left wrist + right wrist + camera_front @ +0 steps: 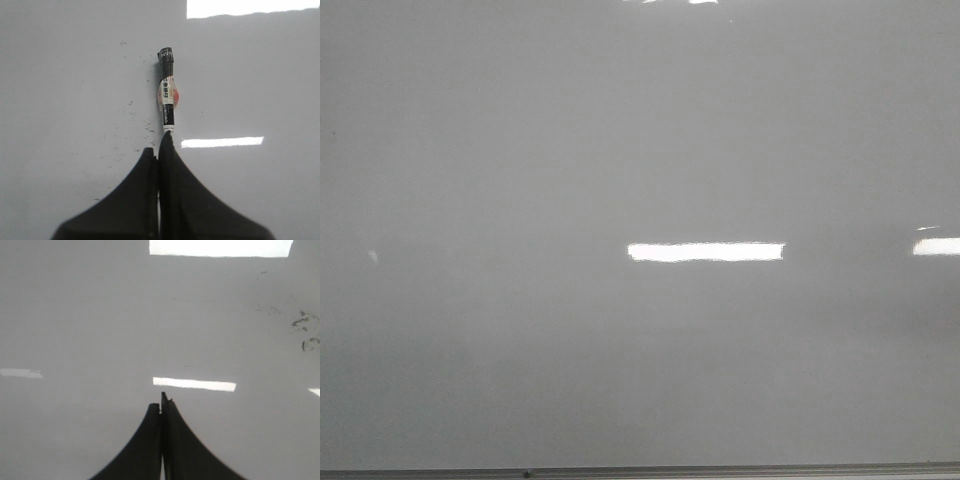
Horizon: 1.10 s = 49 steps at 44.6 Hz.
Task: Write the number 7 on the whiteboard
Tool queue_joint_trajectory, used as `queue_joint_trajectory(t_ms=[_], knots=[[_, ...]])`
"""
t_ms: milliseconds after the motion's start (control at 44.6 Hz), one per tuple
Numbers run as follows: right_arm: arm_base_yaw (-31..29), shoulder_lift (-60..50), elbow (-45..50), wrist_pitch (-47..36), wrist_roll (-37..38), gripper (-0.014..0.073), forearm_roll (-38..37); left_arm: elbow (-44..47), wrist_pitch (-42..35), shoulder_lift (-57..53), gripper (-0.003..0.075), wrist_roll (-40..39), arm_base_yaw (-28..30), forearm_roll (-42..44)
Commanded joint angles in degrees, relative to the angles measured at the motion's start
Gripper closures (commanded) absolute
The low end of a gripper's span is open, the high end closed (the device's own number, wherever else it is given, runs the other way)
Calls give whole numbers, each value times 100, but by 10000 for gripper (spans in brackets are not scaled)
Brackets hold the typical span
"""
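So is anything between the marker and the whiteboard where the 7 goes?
Nothing visible. The left gripper is shut and empty, the marker lies on the whiteboard past its fingertips, and the whiteboard around it is bare apart from faint smudges. No 7 is drawn yet.

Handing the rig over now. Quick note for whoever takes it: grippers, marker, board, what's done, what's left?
Left gripper: shut, nothing in it, over the whiteboard; the marker lies on the board past the fingertips.
Right gripper: shut, nothing visible in it, also over the whiteboard.
Front view: the whiteboard shows only light glare; no arms in frame.
Done: nothing yet. No 7 visible in any view, only faint ink specks and smudges near the marker and in the right wrist view.
Left: pick up the marker, then draw the top bar and slanted downstroke of the 7.
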Motion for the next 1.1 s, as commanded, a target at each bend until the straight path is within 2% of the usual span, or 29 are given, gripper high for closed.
queue_joint_trajectory(t_ms=[0,739,896,1075], knots=[[6,-98,-11,-470,-19,659,8,76,-501,-74,741,-40,-53,-48],[6,-99,-19,-635,-19,659,8,76,-563,-74,741,-40,-53,-48],[6,-99,-63,-852,-19,659,15,48,-920,-74,741,-40,-53,-61],[6,-98,-753,-312,-19,659,15,-511,-953,-74,741,-40,-53,-291]])
